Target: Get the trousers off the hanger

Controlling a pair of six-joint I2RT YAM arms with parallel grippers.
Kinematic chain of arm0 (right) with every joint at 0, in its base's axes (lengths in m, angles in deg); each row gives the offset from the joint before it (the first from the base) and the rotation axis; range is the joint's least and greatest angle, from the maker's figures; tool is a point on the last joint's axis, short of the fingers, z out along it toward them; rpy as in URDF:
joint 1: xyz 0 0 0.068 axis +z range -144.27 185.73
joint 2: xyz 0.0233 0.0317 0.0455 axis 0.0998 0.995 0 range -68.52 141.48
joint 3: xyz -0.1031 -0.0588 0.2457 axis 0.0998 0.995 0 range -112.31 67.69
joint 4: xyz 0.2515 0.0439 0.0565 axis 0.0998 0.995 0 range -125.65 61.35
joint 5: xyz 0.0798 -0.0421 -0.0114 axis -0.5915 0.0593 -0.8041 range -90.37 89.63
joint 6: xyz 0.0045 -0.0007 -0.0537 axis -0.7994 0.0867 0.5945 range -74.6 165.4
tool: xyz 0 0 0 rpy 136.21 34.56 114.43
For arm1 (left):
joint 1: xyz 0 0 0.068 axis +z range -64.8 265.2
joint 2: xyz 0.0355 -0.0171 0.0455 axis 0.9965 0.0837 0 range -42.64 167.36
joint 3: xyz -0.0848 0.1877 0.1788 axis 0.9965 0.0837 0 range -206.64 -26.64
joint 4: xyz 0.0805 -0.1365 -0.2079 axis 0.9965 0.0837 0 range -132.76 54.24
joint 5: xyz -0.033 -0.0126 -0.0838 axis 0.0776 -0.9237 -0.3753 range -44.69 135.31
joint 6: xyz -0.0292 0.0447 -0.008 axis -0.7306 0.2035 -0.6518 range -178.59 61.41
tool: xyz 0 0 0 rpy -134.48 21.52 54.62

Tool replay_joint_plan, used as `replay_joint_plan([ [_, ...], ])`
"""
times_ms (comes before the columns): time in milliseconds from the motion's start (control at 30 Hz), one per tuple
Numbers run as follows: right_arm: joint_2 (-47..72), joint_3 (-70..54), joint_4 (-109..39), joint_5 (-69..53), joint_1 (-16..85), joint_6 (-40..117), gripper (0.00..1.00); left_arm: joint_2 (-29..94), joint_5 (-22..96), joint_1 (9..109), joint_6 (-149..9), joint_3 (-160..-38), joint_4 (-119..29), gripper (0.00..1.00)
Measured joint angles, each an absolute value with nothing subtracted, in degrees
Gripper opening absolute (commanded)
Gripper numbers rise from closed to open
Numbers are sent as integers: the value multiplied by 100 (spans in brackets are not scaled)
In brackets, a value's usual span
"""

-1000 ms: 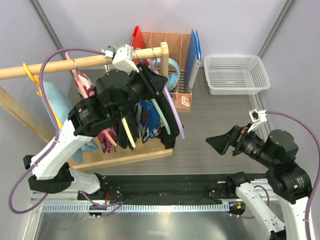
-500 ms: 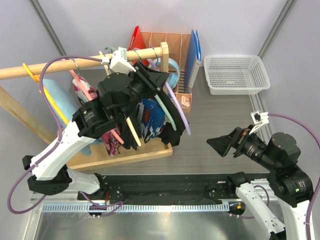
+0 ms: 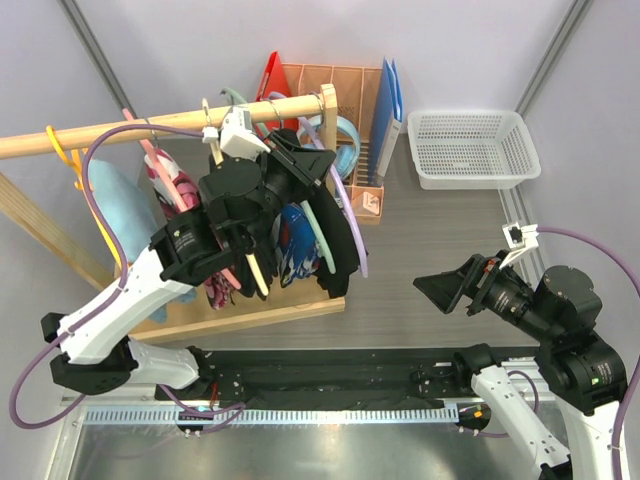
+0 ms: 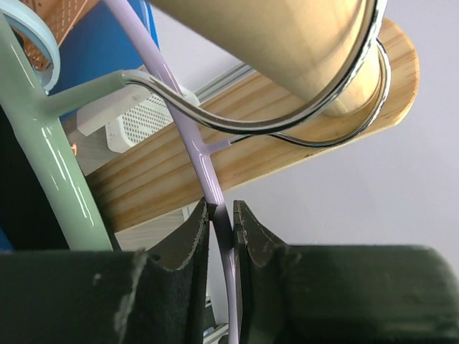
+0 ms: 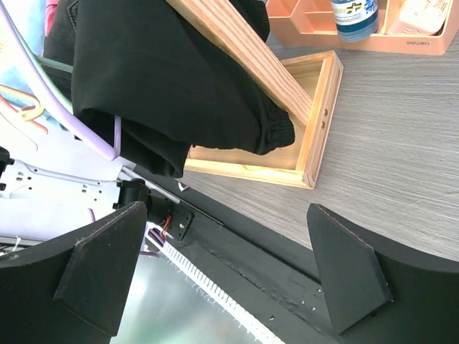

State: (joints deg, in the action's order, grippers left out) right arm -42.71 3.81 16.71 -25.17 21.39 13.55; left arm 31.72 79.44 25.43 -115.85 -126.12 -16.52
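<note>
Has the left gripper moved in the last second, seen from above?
Yes. In the top view the left gripper has turned slightly; its white wrist camera, earlier over the wooden rail, now sits partly below it.

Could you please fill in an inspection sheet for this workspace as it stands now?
Surface: grey wood-grain table, carrying a clothes rack with a wooden rail.
Job's things: black trousers hang off the rail, apparently on the lilac hanger; printed trousers hang beside them.
Clutter: pink floral garment, light-blue cloth, white basket, orange organiser.
Grippers: left gripper shut on the lilac hanger's arm beside its hook; right gripper open, holding nothing, apart from the rack.
Cables: purple cable loops beside the rail; another arcs over the right arm.
Surroundings: plain grey walls; nothing else seen.
</note>
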Motion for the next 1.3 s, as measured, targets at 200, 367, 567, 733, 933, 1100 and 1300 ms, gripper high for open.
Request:
replay_joint_plan([
  [200, -4278, 381, 1671, -2517, 2139, 1353, 100, 2965, 7820, 2538, -11652, -12271, -2002, 0],
  [367, -4278, 351, 1671, -2517, 2139, 1353, 100, 2772, 7588, 2571, -11622, -12076, -2151, 0],
  [567, -4278, 351, 1671, -2517, 2139, 1353, 100, 2545, 7409, 2587, -11349, -12004, -2159, 0],
  [733, -4274, 351, 1671, -2515, 2139, 1355, 100, 2434, 7173, 2606, -11200, -12033, -2194, 0],
  [933, -4258, 351, 1671, -2502, 2139, 1355, 100, 2416, 6657, 2597, -11226, -12231, -2103, 0],
  [1100, -4206, 320, 1675, -2493, 2139, 1361, 100, 2252, 6445, 2597, -11368, -12231, -1797, 0],
  [1300, -4140, 189, 1743, -2451, 2139, 1387, 100, 1804, 6222, 2597, -11521, -12227, -1388, 0],
])
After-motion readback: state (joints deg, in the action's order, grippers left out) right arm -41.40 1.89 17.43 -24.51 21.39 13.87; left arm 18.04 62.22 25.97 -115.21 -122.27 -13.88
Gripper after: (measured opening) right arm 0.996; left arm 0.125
